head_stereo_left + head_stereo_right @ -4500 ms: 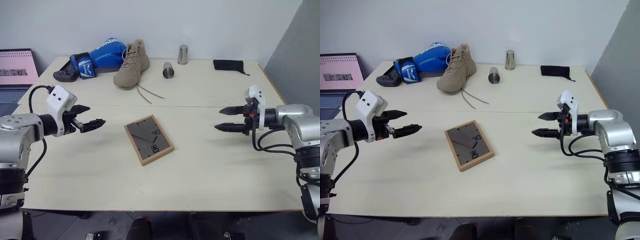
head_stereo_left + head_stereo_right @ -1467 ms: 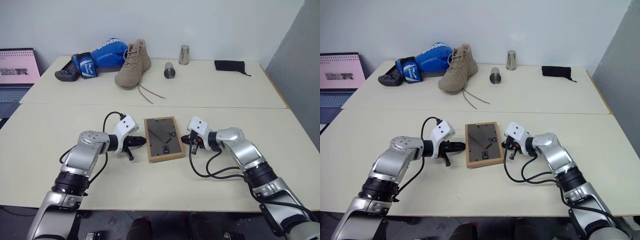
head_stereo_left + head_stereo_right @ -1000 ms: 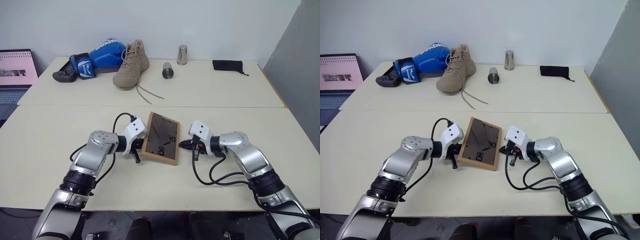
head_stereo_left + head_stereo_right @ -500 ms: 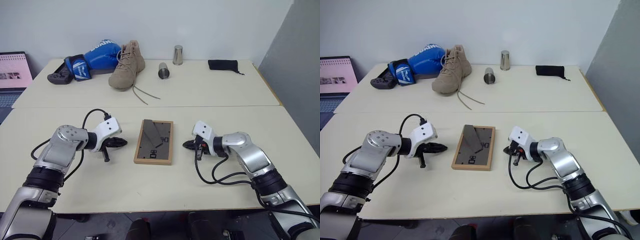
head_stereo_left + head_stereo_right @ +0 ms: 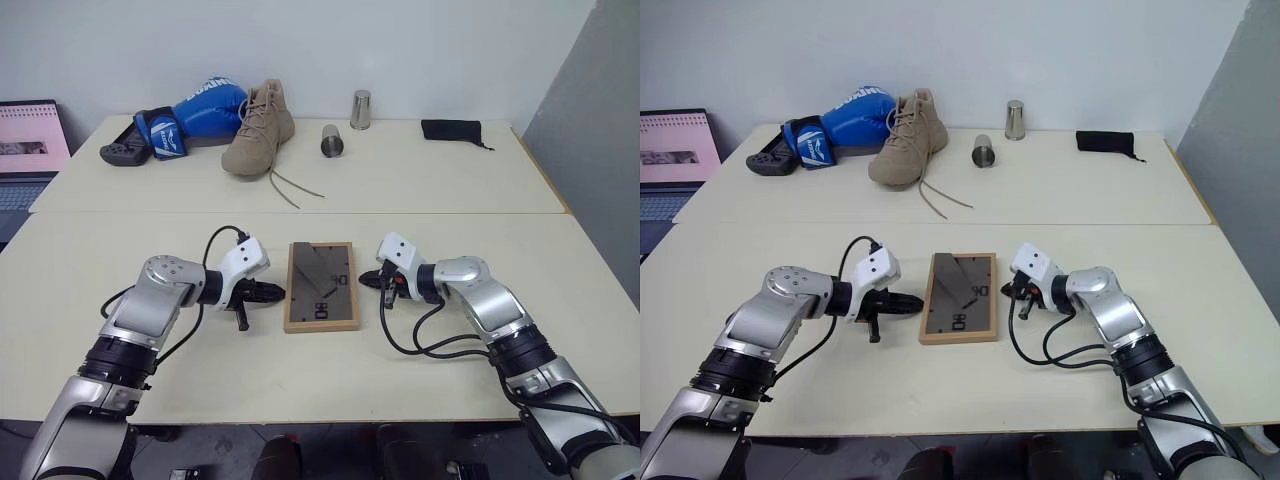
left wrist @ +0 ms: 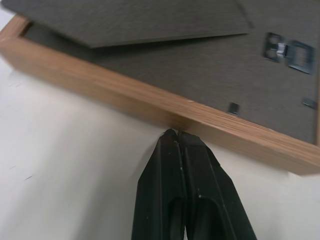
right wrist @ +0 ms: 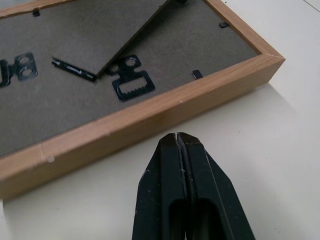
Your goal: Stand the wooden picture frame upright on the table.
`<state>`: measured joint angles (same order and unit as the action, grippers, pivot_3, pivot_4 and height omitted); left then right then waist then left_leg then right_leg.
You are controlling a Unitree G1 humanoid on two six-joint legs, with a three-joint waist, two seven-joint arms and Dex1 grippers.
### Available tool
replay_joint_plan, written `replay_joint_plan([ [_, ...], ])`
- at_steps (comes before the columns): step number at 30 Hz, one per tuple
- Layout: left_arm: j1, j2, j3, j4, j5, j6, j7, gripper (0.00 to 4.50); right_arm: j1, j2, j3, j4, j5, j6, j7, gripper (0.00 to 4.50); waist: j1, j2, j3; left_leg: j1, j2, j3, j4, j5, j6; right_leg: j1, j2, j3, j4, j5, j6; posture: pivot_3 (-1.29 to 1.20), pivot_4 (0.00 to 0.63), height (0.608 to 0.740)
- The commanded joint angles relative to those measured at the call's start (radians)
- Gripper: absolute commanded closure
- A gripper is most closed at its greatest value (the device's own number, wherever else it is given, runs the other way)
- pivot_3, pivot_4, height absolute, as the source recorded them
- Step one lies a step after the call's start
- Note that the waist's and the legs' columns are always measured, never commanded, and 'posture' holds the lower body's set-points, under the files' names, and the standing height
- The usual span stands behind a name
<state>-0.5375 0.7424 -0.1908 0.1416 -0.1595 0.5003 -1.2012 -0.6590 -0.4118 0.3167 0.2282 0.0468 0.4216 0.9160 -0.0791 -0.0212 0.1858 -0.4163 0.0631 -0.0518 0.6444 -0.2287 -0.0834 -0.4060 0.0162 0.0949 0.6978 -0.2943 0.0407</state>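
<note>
Left pincer (image 6: 177,136) back against one wooden picture frame (image 5: 320,286) (flat, back up), both pincers (image 7: 177,137) closed, empty.

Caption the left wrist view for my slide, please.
Shut left fingers meet the wooden picture frame edge, lying back-up.
</note>
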Motion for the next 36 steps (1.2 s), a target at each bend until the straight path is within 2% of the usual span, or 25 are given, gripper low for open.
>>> replay_joint_plan([
  [1,-0.003,0.033,0.012,0.014,0.029,-0.047,0.014,4.48,-0.011,-0.027,-0.025,0.002,-0.009,-0.029,0.004,4.47,-0.001,0.0,0.0,0.0,0.0,0.0,0.0,0.0,0.0,0.0,0.0,0.0,0.0,0.0,0.0,0.0,0.15,0.74],
  [6,-0.047,0.04,0.041,0.164,0.087,-0.139,0.102,4.48,0.003,-0.047,-0.027,-0.014,-0.005,-0.027,0.018,4.47,-0.001,0.0,0.0,0.0,0.0,0.0,0.0,0.0,0.0,0.0,0.0,0.0,0.0,0.0,0.0,0.0,0.15,0.74],
  [9,-0.068,0.045,0.088,0.211,0.038,-0.11,0.094,4.48,0.011,-0.078,-0.033,-0.017,-0.001,-0.034,0.048,4.47,-0.001,0.0,0.0,0.0,0.0,0.0,0.0,0.0,0.0,0.0,0.0,0.0,0.0,0.0,0.0,0.0,0.15,0.74],
  [13,-0.054,0.083,0.163,0.168,-0.121,0.083,-0.056,3.77,-0.005,-0.136,-0.042,0.033,-0.002,-0.093,0.103,4.5,-0.002,0.0,0.0,0.0,0.0,0.0,0.0,0.0,0.0,0.0,0.0,0.0,0.0,0.0,0.0,0.0,0.15,0.74],
  [14,-0.057,0.096,0.178,0.166,-0.158,0.15,-0.082,3.43,-0.011,-0.148,-0.044,0.048,-0.001,-0.109,0.119,4.5,-0.002,0.0,0.0,0.0,0.0,0.0,0.0,0.0,0.0,0.0,0.0,0.0,0.0,0.0,0.0,0.0,0.15,0.74],
  [16,-0.07,0.111,0.191,0.172,-0.2,0.239,-0.102,3.04,-0.02,-0.161,-0.045,0.072,-0.002,-0.133,0.14,4.5,-0.003,0.0,0.0,0.0,0.0,0.0,0.0,0.0,0.0,0.0,0.0,0.0,0.0,0.0,0.0,0.0,0.15,0.74],
  [19,-0.139,0.156,0.193,0.23,-0.287,0.493,-0.167,2.31,-0.045,-0.179,-0.038,0.118,-0.011,-0.189,0.182,4.5,-0.004,0.0,0.0,0.0,0.0,0.0,0.0,0.0,0.0,0.0,0.0,0.0,0.0,0.0,0.0,0.0,0.15,0.74],
  [22,-0.182,0.182,0.16,0.282,-0.31,0.634,-0.188,1.6,-0.067,-0.182,-0.033,0.156,-0.022,-0.226,0.209,4.5,-0.006,0.0,0.0,0.0,0.0,0.0,0.0,0.0,0.0,0.0,0.001,0.0,0.0,-0.001,0.001,0.0,0.15,0.74],
  [28,-0.188,0.165,0.129,0.29,-0.344,0.769,-0.169,0.06,-0.076,-0.165,-0.04,0.174,-0.026,-0.238,0.208,4.5,-0.005,0.0,0.0,0.0,0.0,0.0,-0.001,0.0,0.0,0.0,0.0,-0.001,0.0,-0.001,0.0,0.0,0.15,0.74],
  [31,-0.162,0.124,0.132,0.252,-0.372,0.829,-0.132,0.06,-0.039,-0.152,-0.031,0.114,-0.017,-0.207,0.203,4.5,-0.005,0.0,0.0,0.0,0.0,-0.001,0.0,0.0,0.0,0.0,0.0,-0.001,0.0,-0.001,0.0,0.0,0.15,0.74],
  [36,-0.199,0.046,0.127,0.306,-0.384,0.95,-0.044,0.06,-0.01,-0.128,-0.019,0.05,-0.021,-0.168,0.192,4.5,-0.003,0.0,0.0,0.0,0.0,-0.001,0.0,0.0,0.0,0.0,0.0,-0.001,0.001,-0.001,0.0,0.0,0.15,0.74],
])
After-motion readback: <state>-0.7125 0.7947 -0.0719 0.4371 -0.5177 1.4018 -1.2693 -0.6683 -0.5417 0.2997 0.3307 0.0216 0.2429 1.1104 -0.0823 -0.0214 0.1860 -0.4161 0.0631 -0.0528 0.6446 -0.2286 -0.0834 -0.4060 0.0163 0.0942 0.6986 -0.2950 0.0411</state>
